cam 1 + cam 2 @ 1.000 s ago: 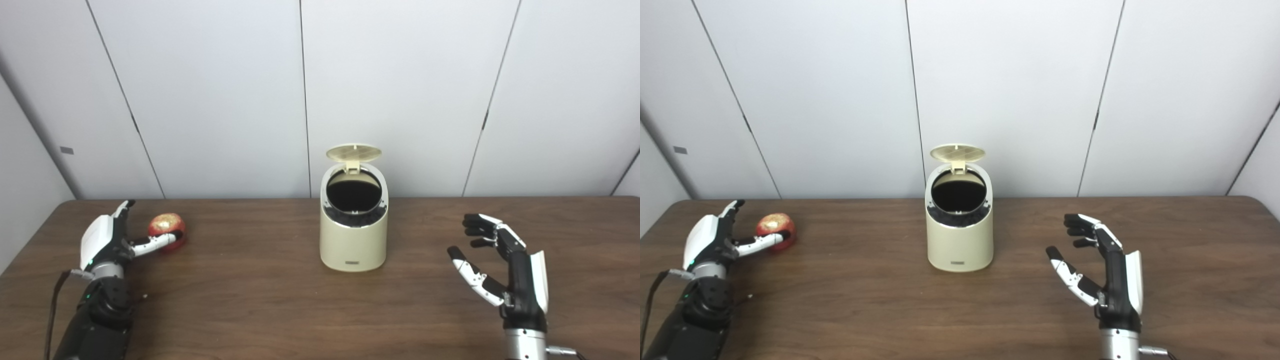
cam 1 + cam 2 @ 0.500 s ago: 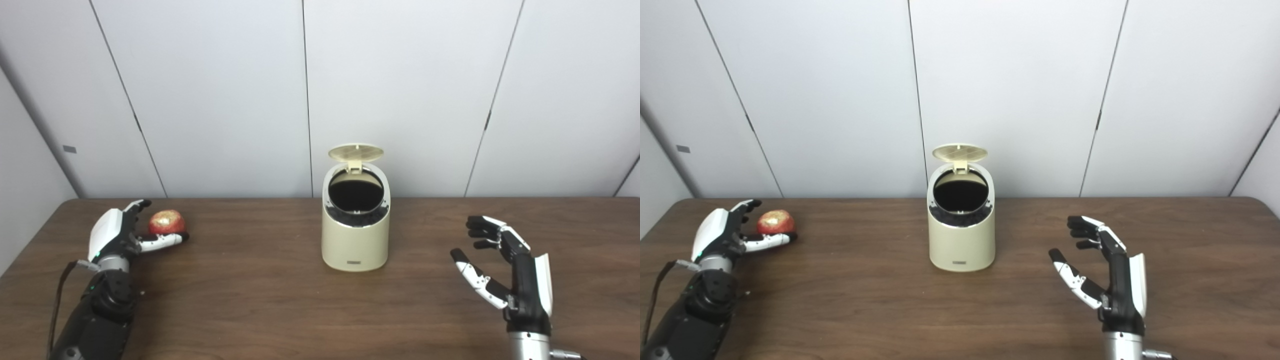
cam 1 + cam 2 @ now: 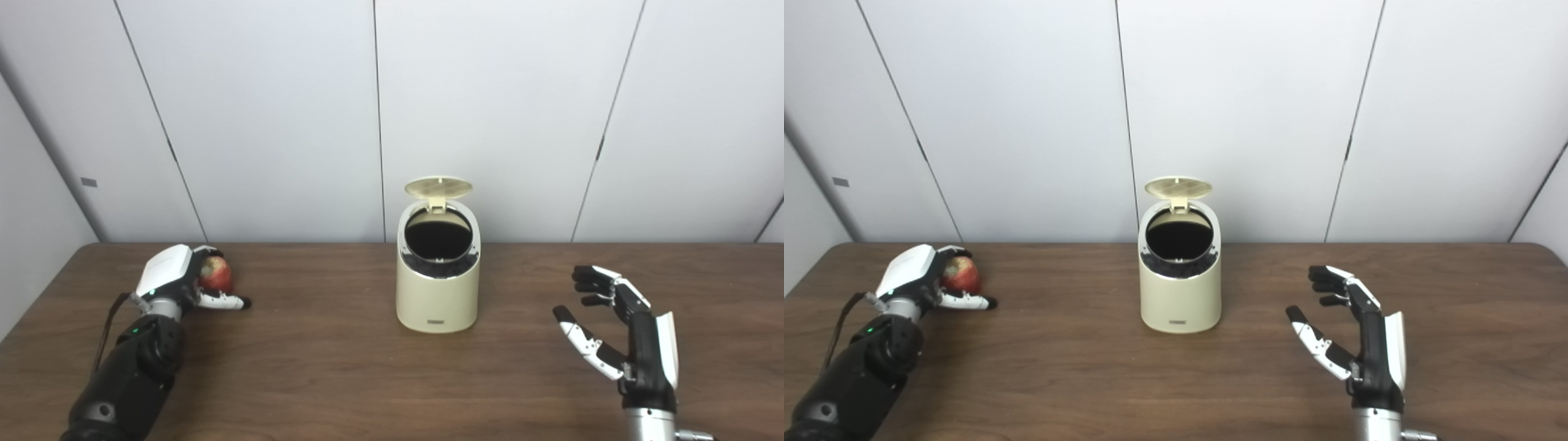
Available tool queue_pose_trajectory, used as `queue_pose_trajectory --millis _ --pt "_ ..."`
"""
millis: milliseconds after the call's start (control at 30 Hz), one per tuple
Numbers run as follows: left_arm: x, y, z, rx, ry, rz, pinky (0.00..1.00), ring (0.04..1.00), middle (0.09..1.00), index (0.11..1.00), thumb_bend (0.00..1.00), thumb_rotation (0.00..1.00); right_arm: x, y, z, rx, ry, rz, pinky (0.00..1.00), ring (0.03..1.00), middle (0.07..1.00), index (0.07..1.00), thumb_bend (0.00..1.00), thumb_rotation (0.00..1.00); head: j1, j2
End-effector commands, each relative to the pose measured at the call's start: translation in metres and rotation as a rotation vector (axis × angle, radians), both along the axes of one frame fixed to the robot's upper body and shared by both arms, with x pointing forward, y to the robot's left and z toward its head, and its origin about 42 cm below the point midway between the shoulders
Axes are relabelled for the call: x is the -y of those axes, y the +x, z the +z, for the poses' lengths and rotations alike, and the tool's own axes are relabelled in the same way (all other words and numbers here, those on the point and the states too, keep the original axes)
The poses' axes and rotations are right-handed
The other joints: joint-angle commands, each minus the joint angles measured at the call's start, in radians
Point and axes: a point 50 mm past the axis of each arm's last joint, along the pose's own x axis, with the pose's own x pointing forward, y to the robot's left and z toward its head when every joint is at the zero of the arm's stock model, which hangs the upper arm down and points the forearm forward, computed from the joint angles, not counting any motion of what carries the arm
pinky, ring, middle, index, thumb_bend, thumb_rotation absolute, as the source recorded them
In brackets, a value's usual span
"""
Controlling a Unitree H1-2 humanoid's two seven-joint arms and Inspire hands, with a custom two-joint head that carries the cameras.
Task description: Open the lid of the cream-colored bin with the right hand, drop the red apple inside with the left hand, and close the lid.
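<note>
The cream-colored bin (image 3: 437, 300) stands at the middle of the brown table (image 3: 318, 367), and its round lid (image 3: 438, 187) is tipped up at the back, showing the dark inside. The red apple (image 3: 215, 274) sits at the far left of the table. My left hand (image 3: 174, 278) is against it, with fingers curved over its top and far side and the thumb stretched out along the table in front of it. My right hand (image 3: 618, 331) hovers open and empty, palm toward the bin, well to the right of it.
A white panelled wall (image 3: 490, 110) runs just behind the bin along the table's back edge. Bare tabletop lies between each hand and the bin.
My left hand has moved forward and rolled over the apple, with its fingers now curling around it. The right hand has hardly moved. The camera has shifted slightly.
</note>
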Motion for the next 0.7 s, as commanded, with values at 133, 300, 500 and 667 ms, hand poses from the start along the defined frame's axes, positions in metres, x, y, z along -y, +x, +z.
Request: queue_pose_trajectory --millis 133,300,500,667 --pt "0.031 0.008 -0.015 -0.094 0.199 -0.012 0.5 0.634 0.712 0.778 0.95 0.16 -0.001 -0.001 0.012 0.028 -0.019 0.004 0.54 0.641 0.667 0.669 0.27 0.26 0.002 0.002" --pt "0.029 0.009 -0.032 0.01 0.388 0.03 0.22 0.333 0.449 0.538 0.53 0.0 -0.002 -0.002 0.012 0.025 -0.013 0.006 0.53 0.627 0.66 0.669 0.27 0.25 -0.001 0.005" --pt "0.028 0.013 -0.031 0.022 0.417 0.031 0.29 0.389 0.518 0.5 0.5 0.0 -0.002 0.0 0.01 0.023 -0.005 0.013 0.53 0.63 0.663 0.67 0.27 0.25 0.001 0.003" --pt "0.029 0.014 -0.028 0.012 0.399 0.032 0.28 0.391 0.519 0.501 0.5 0.0 -0.004 0.0 0.012 0.023 -0.008 0.013 0.53 0.632 0.665 0.67 0.27 0.26 0.002 -0.002"
